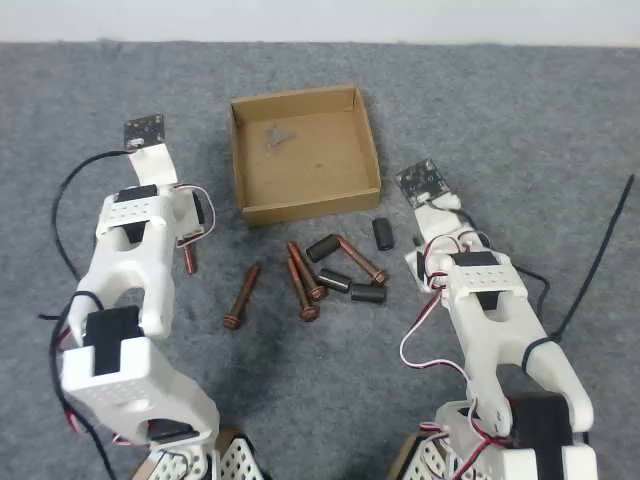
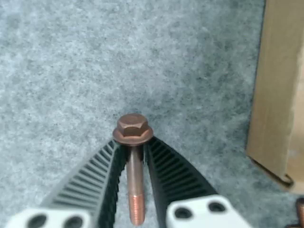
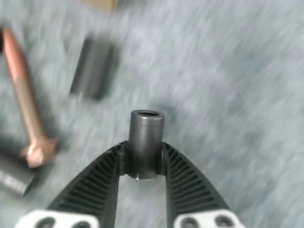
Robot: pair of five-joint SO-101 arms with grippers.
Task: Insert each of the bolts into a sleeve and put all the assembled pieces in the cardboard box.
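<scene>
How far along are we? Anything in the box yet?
Done: nothing, the brown cardboard box is empty. In hand: the left gripper is shut on a copper-coloured hex-head bolt, and the right gripper on a dark grey cylindrical sleeve; the two are not yet joined. Left: four bolts and four sleeves lie loose on the grey carpet, none assembled.

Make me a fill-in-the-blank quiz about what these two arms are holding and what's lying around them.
1. The left jaws grip a copper ___ by its shaft.
2. The right jaws hold a black ___.
3. Loose on the carpet lie ___ more bolts.
Missing words: bolt; sleeve; four.
</scene>
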